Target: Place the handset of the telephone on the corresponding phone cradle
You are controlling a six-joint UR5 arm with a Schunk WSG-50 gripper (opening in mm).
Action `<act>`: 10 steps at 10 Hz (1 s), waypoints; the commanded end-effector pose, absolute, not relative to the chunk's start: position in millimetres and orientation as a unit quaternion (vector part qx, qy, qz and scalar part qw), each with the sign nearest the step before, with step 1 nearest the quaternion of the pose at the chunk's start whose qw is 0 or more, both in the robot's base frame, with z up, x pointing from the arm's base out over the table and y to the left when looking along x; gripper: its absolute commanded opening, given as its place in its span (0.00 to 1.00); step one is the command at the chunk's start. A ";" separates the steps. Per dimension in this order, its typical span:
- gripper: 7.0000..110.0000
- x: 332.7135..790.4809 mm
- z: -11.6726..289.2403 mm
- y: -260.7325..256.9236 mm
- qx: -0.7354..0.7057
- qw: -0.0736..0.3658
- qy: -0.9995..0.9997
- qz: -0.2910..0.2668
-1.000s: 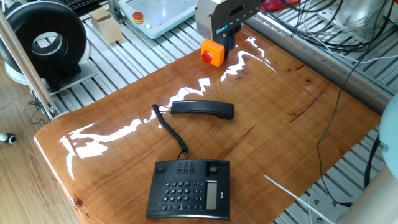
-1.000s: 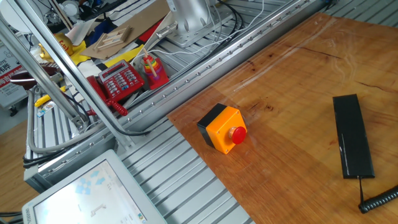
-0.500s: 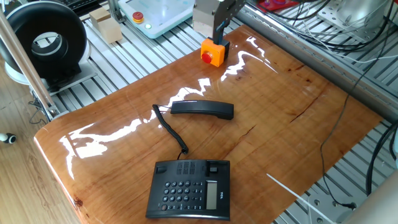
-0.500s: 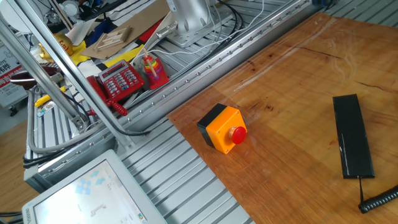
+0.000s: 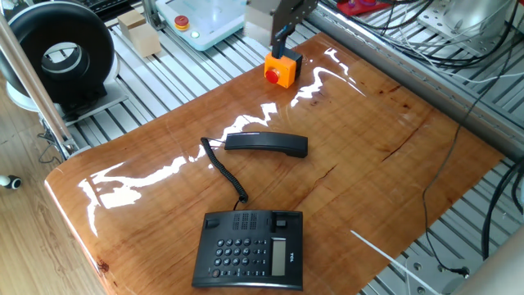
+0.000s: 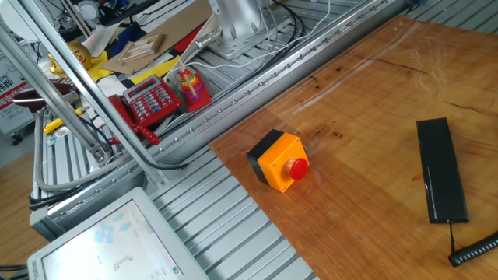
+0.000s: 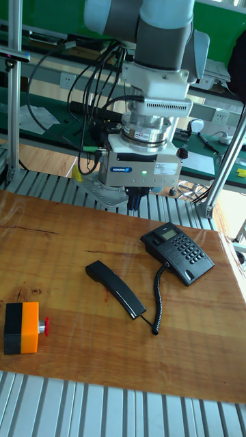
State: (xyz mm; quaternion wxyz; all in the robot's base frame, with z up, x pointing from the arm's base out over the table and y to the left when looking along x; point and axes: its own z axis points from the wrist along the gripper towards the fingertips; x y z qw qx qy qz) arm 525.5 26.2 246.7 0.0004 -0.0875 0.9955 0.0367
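Note:
The black handset point(image 5: 266, 144) lies flat on the wooden table, apart from the telephone point(image 5: 250, 250); its coiled cord point(image 5: 227, 171) runs down to the base. The same handset point(image 6: 442, 180) shows in the other fixed view and again point(image 7: 115, 288) in the tall fixed view, left of the telephone point(image 7: 176, 254). Along the base's far edge, the phone cradle point(image 5: 254, 220) is bare. My gripper point(image 7: 134, 199) hangs high above the middle of the table, well away from the handset. In one fixed view the gripper point(image 5: 282, 34) is cut off by the top edge. Nothing is in it.
An orange box with a red button point(image 5: 280, 70) sits near the table's far corner, well away from the gripper. Around the table are slatted aluminium frames point(image 5: 155, 90), cables point(image 5: 426, 33) and a black round unit point(image 5: 61, 53). Beyond one edge lies a red phone point(image 6: 152, 101).
The gripper has risen and shifted left, now mostly out of the top of one fixed view. The handset and telephone have not moved.

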 end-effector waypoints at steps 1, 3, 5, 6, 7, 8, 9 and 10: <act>0.00 526.5 231.0 35.6 -0.068 -0.016 0.997 0.045; 0.00 527.7 218.6 28.3 -0.057 -0.021 0.998 0.027; 0.00 528.2 222.6 29.5 -0.052 -0.018 0.998 0.028; 0.00 525.2 225.1 19.7 -0.068 -0.023 0.997 0.011; 0.00 513.0 221.2 1.1 -0.100 -0.053 0.993 -0.020; 0.00 513.1 206.4 10.6 -0.104 -0.058 0.993 -0.001; 0.00 519.9 185.9 19.4 -0.101 -0.047 0.994 0.014; 0.00 521.6 176.3 18.7 -0.096 -0.039 0.995 0.010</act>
